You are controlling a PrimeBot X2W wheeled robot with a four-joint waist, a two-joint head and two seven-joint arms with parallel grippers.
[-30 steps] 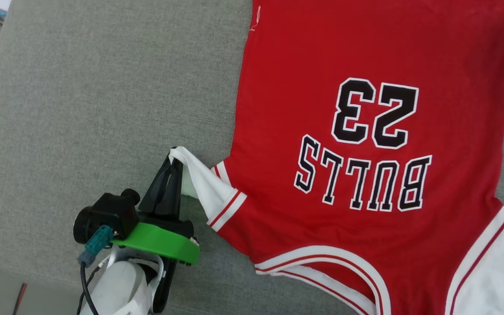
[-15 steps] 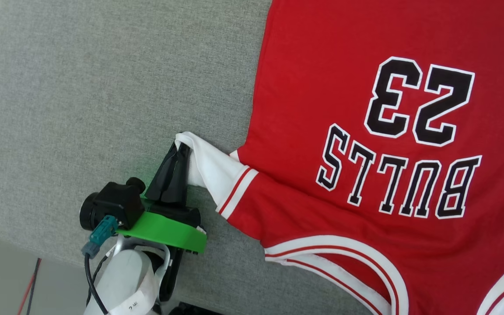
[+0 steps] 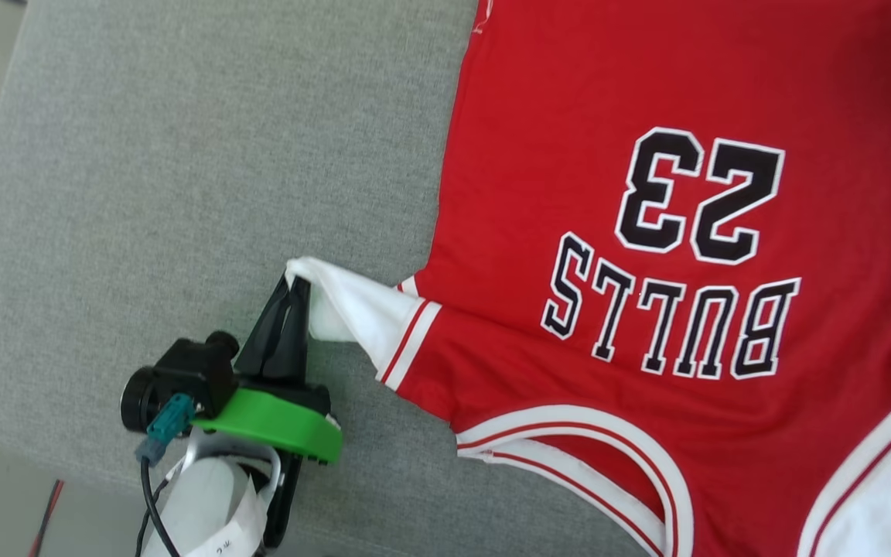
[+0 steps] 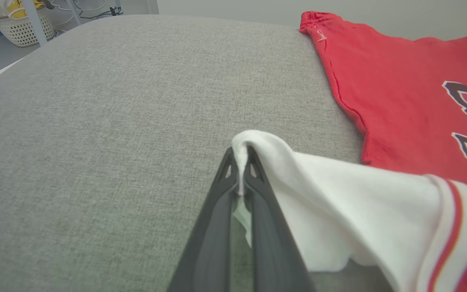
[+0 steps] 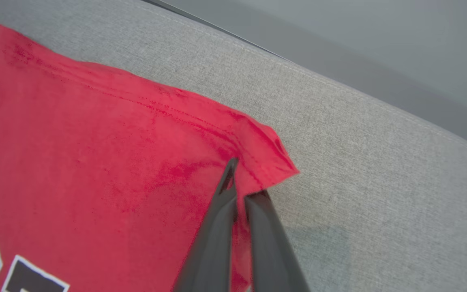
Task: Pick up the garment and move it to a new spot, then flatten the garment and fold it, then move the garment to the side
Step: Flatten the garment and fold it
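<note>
Since half a second ago your head view is shifting, so the whole scene is sliding slightly in frame, while the hold itself is staying as it was. Your left gripper [image 3: 296, 280] is keeping its jaws clamped on the tip of the white sleeve [image 3: 353, 313], holding that tip just above the grey tabletop [image 3: 182, 193]. The shirt [image 3: 585, 139] is lying flat, print up, to the right of those jaws, with its sleeve stretching from them to the red body. Your right gripper [image 5: 241, 178] is pinching the shirt's red hem corner, jaws closed on the fabric, with bare tabletop lying beyond them and to their right.
</note>
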